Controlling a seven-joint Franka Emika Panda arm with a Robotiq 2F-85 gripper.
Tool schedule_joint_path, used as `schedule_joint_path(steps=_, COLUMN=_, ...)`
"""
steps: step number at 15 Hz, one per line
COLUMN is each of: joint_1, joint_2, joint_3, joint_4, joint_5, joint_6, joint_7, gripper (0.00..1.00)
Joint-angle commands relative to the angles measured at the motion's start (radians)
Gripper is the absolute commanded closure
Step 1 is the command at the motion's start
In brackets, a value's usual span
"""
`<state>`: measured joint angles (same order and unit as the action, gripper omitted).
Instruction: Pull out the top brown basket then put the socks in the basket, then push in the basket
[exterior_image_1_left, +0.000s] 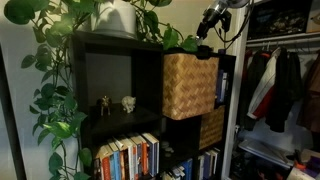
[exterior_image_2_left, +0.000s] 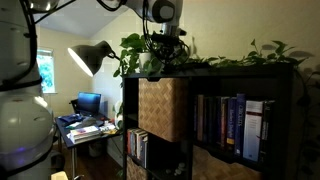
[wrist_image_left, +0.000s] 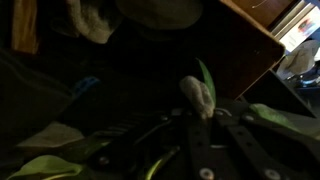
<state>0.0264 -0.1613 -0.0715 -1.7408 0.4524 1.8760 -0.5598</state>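
Note:
The top brown basket (exterior_image_1_left: 188, 85), light tan wicker, sticks out from the front of the upper shelf cubby; it also shows in an exterior view (exterior_image_2_left: 163, 108). My gripper (exterior_image_1_left: 205, 36) hangs above the shelf's top right corner among the plant leaves, just over the basket, and is seen in an exterior view (exterior_image_2_left: 165, 47). In the wrist view the fingers (wrist_image_left: 200, 112) are closed on a small pale grey sock (wrist_image_left: 198, 94). The scene there is very dark. The basket's inside is partly visible.
A darker woven basket (exterior_image_1_left: 212, 128) sits in the cubby below. A trailing plant in a white pot (exterior_image_1_left: 115, 18) covers the shelf top. Books (exterior_image_1_left: 128, 155) and small figurines (exterior_image_1_left: 127, 102) fill other cubbies. Clothes (exterior_image_1_left: 275, 85) hang to the side.

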Motion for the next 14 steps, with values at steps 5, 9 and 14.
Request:
schedule_joint_path(steps=5, joint_1=0.012, joint_2=-0.056, joint_3=0.004, joint_4=-0.023, joint_5=0.040, joint_6=-0.207, joint_7=-0.089, gripper=0.92)
schedule_joint_path(steps=9, joint_1=0.008, joint_2=-0.045, joint_3=0.014, joint_4=-0.055, joint_5=0.028, joint_6=-0.185, joint_7=-0.075, gripper=0.91)
schedule_joint_path(steps=14, joint_1=0.005, joint_2=-0.021, joint_3=0.018, joint_4=-0.086, joint_5=0.032, joint_6=-0.141, joint_7=-0.058, gripper=0.92)
